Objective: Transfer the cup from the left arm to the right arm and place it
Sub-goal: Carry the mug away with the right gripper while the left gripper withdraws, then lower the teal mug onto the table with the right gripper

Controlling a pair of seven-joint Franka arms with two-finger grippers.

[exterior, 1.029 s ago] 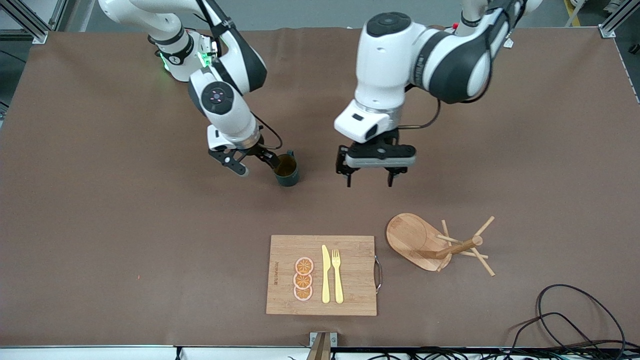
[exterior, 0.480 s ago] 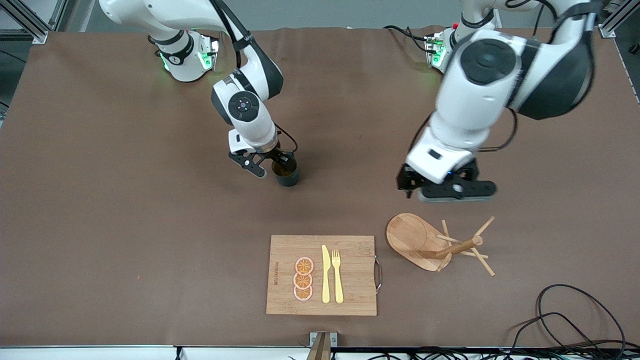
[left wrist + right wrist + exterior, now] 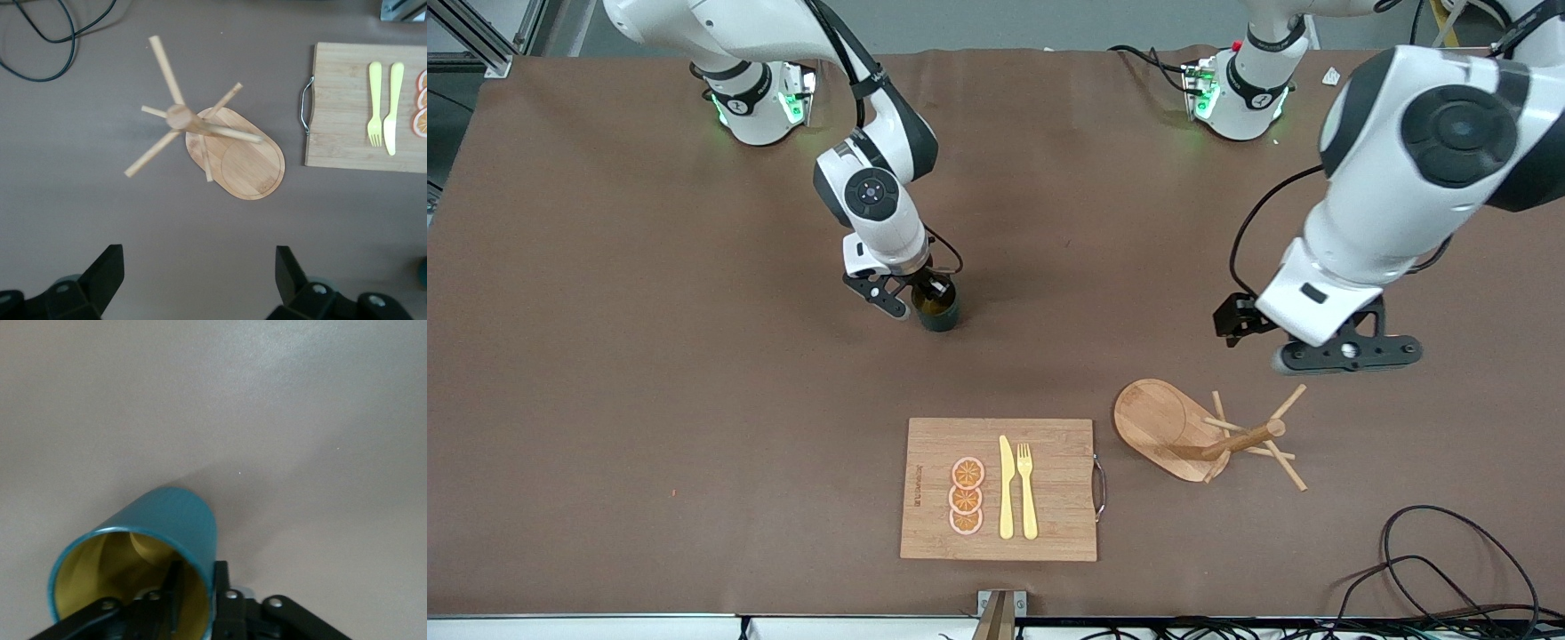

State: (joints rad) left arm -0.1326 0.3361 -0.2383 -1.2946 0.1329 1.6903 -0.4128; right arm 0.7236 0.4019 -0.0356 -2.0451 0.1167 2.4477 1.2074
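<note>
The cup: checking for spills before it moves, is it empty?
Empty: the right wrist view shows bare ochre inside the cup, and the right gripper is closing on its rim.

The right end effector (image 3: pixel 921 300) is low over the desk (image 3: pixel 605 356), fingers closing on the cup (image 3: pixel 937 308) wall. The left end effector (image 3: pixel 200 277) hangs raised, fingers spread wide.

The counter (image 3: pixel 649 356) is evenly lit from overhead, soft shadows are cast beside the cup (image 3: pixel 939 310) and beneath the left gripper (image 3: pixel 1347 354), and slight blur is seen in the right wrist view.
</note>
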